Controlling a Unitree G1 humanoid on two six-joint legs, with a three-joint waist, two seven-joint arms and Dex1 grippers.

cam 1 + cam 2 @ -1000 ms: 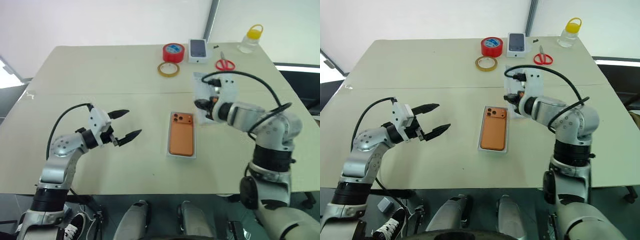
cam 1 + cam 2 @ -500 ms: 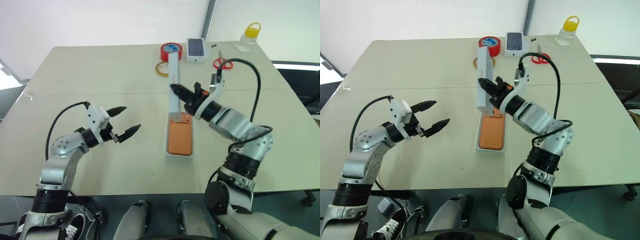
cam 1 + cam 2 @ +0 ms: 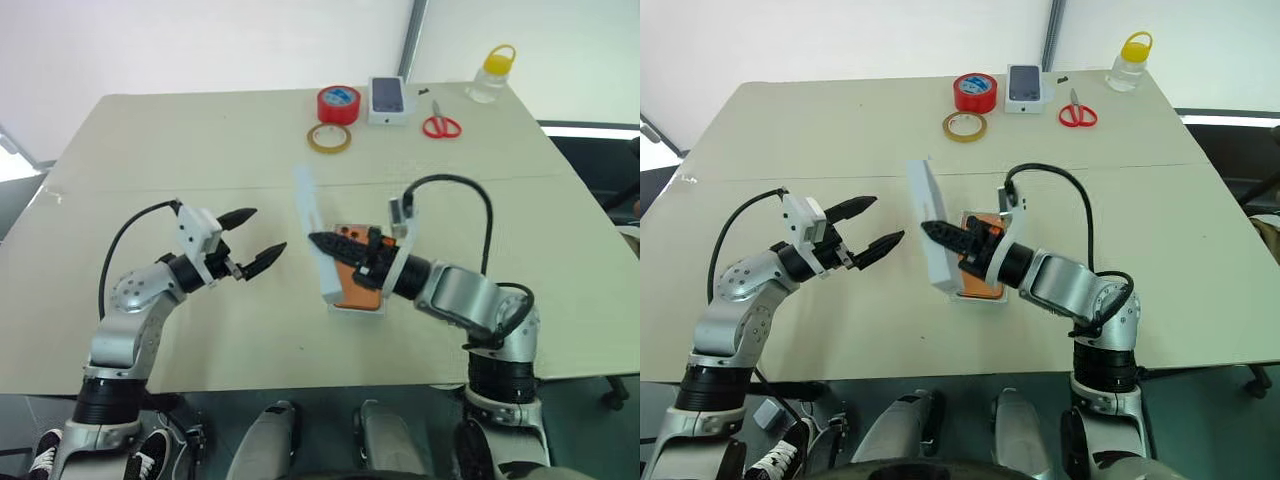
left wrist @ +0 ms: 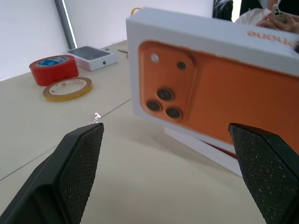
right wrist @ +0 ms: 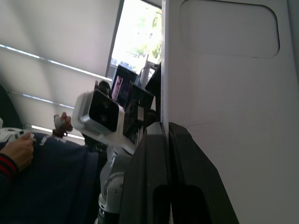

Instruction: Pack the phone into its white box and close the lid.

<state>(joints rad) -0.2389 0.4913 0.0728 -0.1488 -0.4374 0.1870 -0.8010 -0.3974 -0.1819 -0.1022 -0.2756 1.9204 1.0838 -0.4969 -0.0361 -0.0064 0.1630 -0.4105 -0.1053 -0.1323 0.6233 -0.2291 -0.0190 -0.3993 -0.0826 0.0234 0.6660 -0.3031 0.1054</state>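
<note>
Left eye view: right tool (image 3: 318,240) reaches leftward, clenched on the tilted lid (image 3: 313,235); left tool (image 3: 262,240) hovers released.

Count: 2 tape rolls (image 3: 338,104) (image 3: 331,139), 1 scissors (image 3: 439,125), 1 bottle (image 3: 490,72), 1 small printed box (image 3: 389,99), 1 phone (image 3: 358,282).

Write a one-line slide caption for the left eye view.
Right gripper tilts the box lid above the boxed phone.

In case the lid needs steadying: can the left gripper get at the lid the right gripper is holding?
Probably yes. The left gripper stands open, facing the lid, with bare table between them.
</note>
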